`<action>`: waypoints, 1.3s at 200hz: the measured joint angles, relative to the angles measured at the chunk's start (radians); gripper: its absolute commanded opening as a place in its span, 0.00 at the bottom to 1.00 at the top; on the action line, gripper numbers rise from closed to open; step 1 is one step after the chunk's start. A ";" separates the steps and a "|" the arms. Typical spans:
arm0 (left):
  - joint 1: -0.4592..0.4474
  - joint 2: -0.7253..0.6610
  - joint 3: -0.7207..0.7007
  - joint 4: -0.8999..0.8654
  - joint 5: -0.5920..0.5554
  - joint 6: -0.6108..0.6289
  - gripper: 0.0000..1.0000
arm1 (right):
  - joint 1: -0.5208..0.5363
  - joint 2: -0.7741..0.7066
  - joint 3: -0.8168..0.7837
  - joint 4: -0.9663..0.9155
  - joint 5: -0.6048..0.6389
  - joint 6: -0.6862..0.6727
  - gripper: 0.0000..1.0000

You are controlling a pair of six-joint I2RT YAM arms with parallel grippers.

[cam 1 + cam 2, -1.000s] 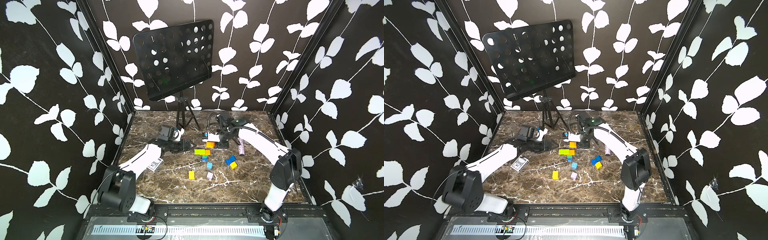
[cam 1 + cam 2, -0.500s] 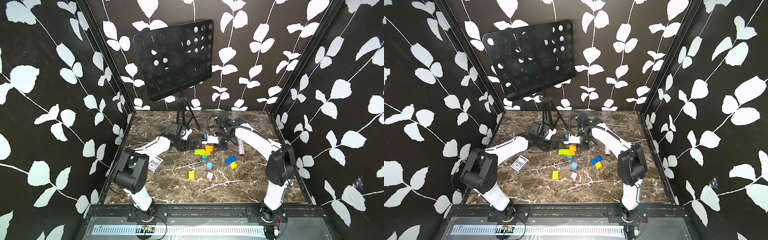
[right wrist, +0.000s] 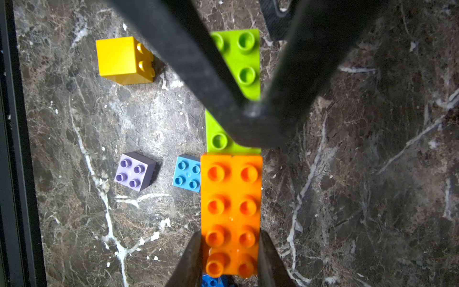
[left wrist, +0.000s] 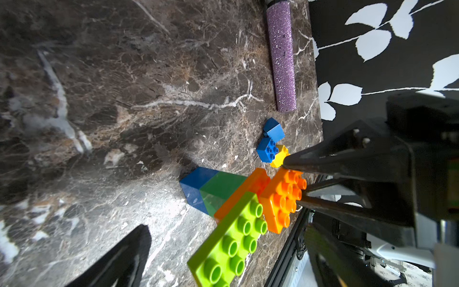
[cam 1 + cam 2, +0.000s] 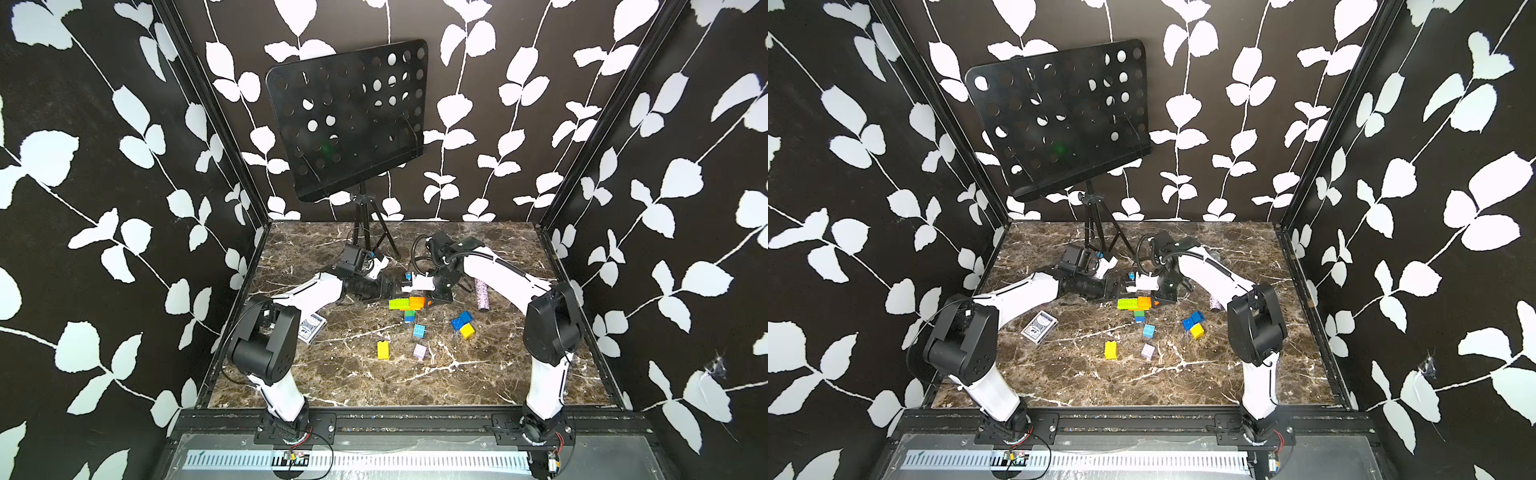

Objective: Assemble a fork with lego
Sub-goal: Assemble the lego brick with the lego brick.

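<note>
The right gripper (image 3: 229, 256) is clamped on the near end of an orange brick (image 3: 231, 198), one finger pressed against each long side. The left gripper (image 4: 227, 231) stands wide apart over the lime brick (image 4: 231, 243) butted against that orange one, and as far as I can see it grips nothing.

Both bricks sit on top of the half-built fork (image 5: 409, 307), which stands upright on the marble table (image 5: 498, 374) between the two arms. Its blue-and-green stem points straight down to the table. No prongs are on it yet.

The crossbar looks like the step in hand, with the orange brick being seated beside the lime one. Next I'd expect a firm, straight press down, and the left would have to steady the stem so the piece doesn't skate.

After that come the loose bricks near the front: yellow (image 5: 383, 350), lilac (image 5: 420, 351) and light blue (image 5: 419, 331).
</note>
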 measured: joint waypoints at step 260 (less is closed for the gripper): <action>-0.035 0.080 0.026 -0.044 -0.018 0.025 0.99 | 0.006 0.055 0.050 -0.046 0.039 -0.035 0.20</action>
